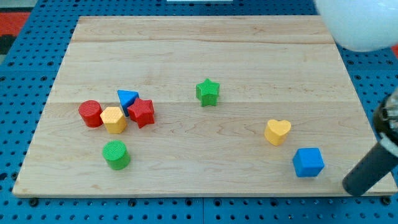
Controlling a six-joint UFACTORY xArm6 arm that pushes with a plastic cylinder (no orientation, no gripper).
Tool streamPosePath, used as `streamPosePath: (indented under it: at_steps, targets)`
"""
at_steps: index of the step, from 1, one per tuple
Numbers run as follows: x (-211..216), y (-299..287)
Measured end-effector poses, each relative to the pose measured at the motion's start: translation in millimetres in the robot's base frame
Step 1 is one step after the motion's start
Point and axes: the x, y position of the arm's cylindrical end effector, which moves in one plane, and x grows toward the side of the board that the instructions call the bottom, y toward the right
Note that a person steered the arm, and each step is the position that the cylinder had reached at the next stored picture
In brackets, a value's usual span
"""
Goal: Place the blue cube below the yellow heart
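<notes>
My tip (349, 186) is the lower end of a dark rod that comes in from the view's right edge; there is no claw on it, so it neither opens nor closes and holds nothing. The tip sits near the desk's (186, 56) bottom right corner, just right of the blue cube (308, 162) and a little lower, with a strip of bare wood between them, so they are apart. The rod's upper part is cut off by the frame, and whether the tip rests on the wood or just past its edge is hard to tell. The blue cube lies below and slightly right of the yellow heart (277, 132), close but not touching. Well apart, near the desk's middle, stands a green star (208, 92). At the view's left a cluster sits packed together: a red cylinder (91, 113), a yellow hexagon (114, 120), a blue triangle (127, 98) and a red star (142, 112), the triangle partly hidden by its neighbours. Just below them is a green cylinder (116, 155). A blurred white shape (357, 25) fills the top right corner.
</notes>
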Motion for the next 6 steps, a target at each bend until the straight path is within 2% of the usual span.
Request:
streamPosePath:
  at_steps: [1,2,4,6]
  targets:
    - [-34,0]
    - [-51,-40]
    - [-8,-22]
    - [-17,-37]
